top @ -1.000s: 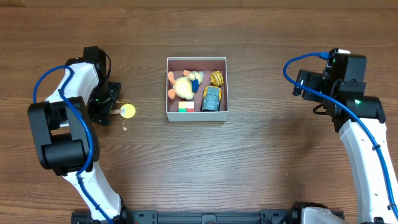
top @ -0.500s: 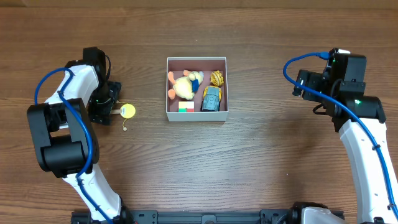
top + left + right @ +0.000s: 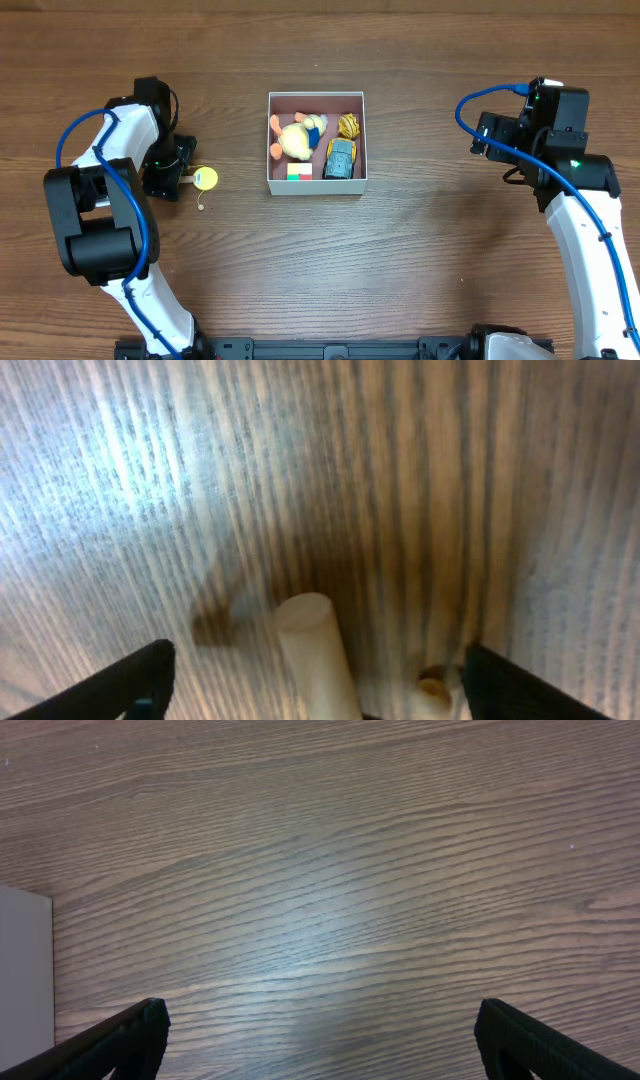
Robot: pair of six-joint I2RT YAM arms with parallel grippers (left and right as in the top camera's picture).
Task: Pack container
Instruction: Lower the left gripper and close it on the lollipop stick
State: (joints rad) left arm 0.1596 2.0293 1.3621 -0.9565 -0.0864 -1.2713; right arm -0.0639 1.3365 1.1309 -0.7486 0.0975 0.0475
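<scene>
Left fingers [image 3: 135, 678] spread wide, wooden stick [image 3: 312, 650] loose between them, yellow disc [image 3: 206, 178] just beside; container [image 3: 315, 187] at the middle of the table [image 3: 400, 260], square, shallow, thin white walls, pink floor, holding plush duck [image 3: 296, 138], coloured block [image 3: 299, 171], toy car [image 3: 341, 158]; right fingers [image 3: 130, 1035] wide apart, empty, well right of it

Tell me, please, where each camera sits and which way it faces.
Overhead: above the table, looking straight down at the container; the left arm and right arm show.
Left wrist: on the left arm, looking down closely at the table and a pale wooden peg; its fingertips show.
Right wrist: on the right arm, looking down at the table; its fingertips show.
Shared: overhead and right wrist both show the container's white wall.
</scene>
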